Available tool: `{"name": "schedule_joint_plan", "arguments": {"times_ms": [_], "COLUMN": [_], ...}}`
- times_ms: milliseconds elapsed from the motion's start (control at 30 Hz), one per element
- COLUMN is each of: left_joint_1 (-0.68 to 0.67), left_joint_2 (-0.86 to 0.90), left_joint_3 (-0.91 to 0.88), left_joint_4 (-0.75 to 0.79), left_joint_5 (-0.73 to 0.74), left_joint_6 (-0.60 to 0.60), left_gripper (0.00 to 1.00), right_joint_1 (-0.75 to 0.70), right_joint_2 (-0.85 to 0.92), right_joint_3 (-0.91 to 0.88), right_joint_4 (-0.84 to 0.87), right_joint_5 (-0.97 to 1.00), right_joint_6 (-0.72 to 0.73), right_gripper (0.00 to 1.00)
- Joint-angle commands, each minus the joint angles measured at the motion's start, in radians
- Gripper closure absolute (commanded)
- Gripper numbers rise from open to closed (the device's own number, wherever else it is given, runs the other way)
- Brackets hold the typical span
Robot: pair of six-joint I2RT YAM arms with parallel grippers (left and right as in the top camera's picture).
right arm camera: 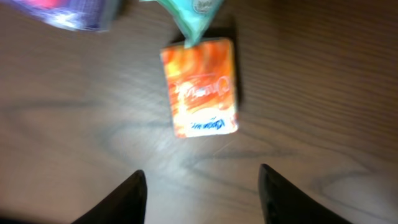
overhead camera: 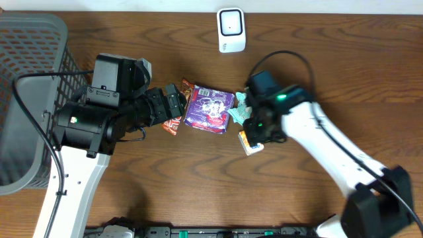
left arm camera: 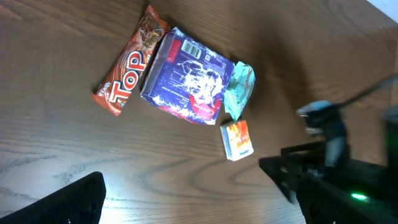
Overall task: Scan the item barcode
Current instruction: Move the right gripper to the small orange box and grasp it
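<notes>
Overhead view evenly lit and sharp except for the blurred right arm, soft shadows on the worktop (overhead camera: 165,198). Right wrist view blurred, smearing the orange packet (right arm camera: 200,87). Pale glare sheens the wood in both wrist views.

Left arm: smooth white plastic link (overhead camera: 73,188), bulky black motor housing (overhead camera: 82,129) with a small green status light (overhead camera: 74,120), and a thin black cable (overhead camera: 61,173) along it. Right arm: matching white curved link (overhead camera: 330,145), black base joint (overhead camera: 373,208), green indicator light (overhead camera: 283,98), black looped cable (overhead camera: 285,53). The right gripper (right arm camera: 202,202) has dark tapered fingers (right arm camera: 132,199).
</notes>
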Motion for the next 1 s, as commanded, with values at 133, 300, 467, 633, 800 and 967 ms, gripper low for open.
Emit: {"name": "schedule_joint_plan", "arguments": {"times_ms": [133,300,467,633,800,967], "left_joint_1": [0.004,0.004,0.004,0.004,0.004,0.004], "left_joint_2": [0.004,0.004,0.004,0.004,0.004,0.004], "left_joint_3": [0.011,0.011,0.011,0.011,0.011,0.011], "left_joint_4": [0.0,0.0,0.0,0.0,0.0,0.0], "left_joint_5": [0.008,0.008,0.008,0.008,0.008,0.008], "left_joint_6": [0.006,0.006,0.006,0.006,0.006,0.006], "left_gripper": [0.02,0.02,0.02,0.02,0.02,0.02], "right_joint_1": [0.125,0.158,0.16,0.16,0.16,0.135], "right_joint_2": [0.154,0.224,0.248,0.251,0.251,0.251], "right_joint_3": [0.014,0.013,0.013,-0.02,-0.052,-0.053], "right_joint_4": [0.039,0.067,0.101,0.142,0.169,0.179], "right_joint_5": [0.249,0.256,0.256,0.255,0.245,0.244], "right_joint_6": [0.105,0.105,0.123,0.123,0.155,0.175], "right_gripper": [0.48,0.46,0.48,0.53,0.71,0.83]}}
